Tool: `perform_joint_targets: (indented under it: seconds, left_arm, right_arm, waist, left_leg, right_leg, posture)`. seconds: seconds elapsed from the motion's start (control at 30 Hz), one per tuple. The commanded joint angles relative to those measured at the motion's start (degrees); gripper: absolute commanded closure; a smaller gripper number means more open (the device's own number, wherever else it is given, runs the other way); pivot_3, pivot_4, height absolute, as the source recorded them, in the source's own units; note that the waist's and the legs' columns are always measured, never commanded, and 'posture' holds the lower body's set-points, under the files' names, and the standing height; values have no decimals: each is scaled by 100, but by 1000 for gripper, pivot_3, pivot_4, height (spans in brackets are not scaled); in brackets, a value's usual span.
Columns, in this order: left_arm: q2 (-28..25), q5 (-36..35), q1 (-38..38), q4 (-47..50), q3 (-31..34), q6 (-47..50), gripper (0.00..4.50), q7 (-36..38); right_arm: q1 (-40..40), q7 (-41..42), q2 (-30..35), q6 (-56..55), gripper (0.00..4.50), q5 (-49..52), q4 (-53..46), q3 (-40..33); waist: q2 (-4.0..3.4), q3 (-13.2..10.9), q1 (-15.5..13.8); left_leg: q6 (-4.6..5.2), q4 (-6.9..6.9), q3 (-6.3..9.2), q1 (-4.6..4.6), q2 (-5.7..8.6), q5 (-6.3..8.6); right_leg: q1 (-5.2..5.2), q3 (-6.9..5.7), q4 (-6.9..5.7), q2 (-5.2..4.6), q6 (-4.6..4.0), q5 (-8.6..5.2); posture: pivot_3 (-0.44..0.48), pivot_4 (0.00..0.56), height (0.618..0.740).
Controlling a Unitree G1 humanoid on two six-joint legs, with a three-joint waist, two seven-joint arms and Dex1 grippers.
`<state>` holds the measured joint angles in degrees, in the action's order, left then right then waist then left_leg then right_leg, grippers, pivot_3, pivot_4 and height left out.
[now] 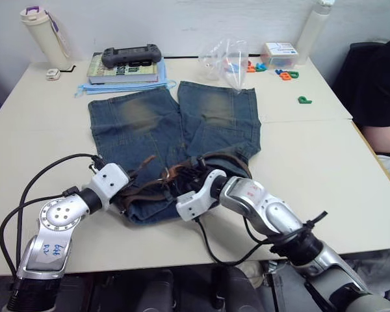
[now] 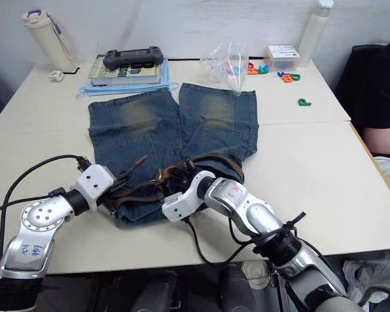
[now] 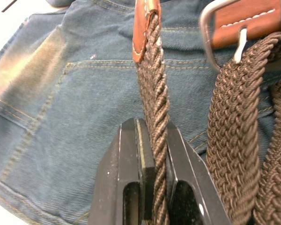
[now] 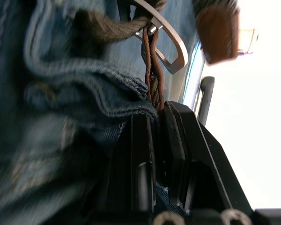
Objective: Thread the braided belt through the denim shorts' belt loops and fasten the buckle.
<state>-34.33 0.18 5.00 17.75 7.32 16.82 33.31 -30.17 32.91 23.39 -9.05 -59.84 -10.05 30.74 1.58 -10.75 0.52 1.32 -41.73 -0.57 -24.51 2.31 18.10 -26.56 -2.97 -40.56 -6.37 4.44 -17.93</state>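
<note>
Left wrist view gives you the clearest start: your left gripper (image 3: pixel 153 154) is pinching the braided belt (image 3: pixel 154 89) a little below its tan leather end, fingers pressed tight on the weave. Your right gripper (image 4: pixel 157 122) is likewise clamped on a strand of the belt just beside the buckle (image 4: pixel 171 44), with a fold of the denim shorts (image 1: pixel 172 123) bunched against its fingers.

The belt lies along the shorts' waistband, at the edge nearest you. Judge it soft, floppy and light; the braid should grip well, but it will sag and twist, so hold close to the stiffer leather end when feeding it. The belt loops cannot be made out under the belt.

Beyond the shorts' leg hems sit a book (image 1: pixel 125 70) with a controller (image 1: pixel 131 54) on top, and a plastic bag (image 1: pixel 226 60), all close by but not obstructing.
</note>
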Motion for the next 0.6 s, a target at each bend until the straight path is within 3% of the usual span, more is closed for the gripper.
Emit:
perform_joint_targets:
  seconds: [0.03, 0.27, 0.47, 0.6]
  left_arm:
    - [87, -73, 109, 278, -80, 106, 4500, -111]
    - [208, -53, 171, 252, -268, 70, 4500, -147]
    - [276, -19, 260, 234, -432, 16, 4500, -185]
    - [299, -12, 250, 248, -476, 17, 4500, -206]
  right_arm:
    - [365, 59, 319, 167, 4459, 29, -341, -356]
    - [1045, 544, 10, 873, 4459, 670, -1114, -749]
    - [1484, 814, -295, 1491, 4459, 553, -1425, -707]
    - [1528, 820, -475, 1713, 2795, 420, -1500, -605]
  waist:
    - [1, 1, -43]
    - [3, 2, -43]
    - [3, 2, -56]
    - [3, 2, -51]
  left_leg:
    - [-1, -5, 0, -1, -1, 2]
    - [2, -12, 0, -1, -5, 6]
    - [4, -12, 2, 0, -4, 8]
    - [4, -13, 2, 0, -5, 8]
  right_leg:
    - [2, -1, 2, 0, 0, 0]
    - [8, -2, 4, 1, 2, -1]
    - [9, -3, 5, 2, 2, -2]
    - [9, -3, 6, 1, 2, -2]
  posture:
    - [0, 150, 667]
    - [0, 150, 667]
    - [0, 150, 667]
    - [0, 150, 667]
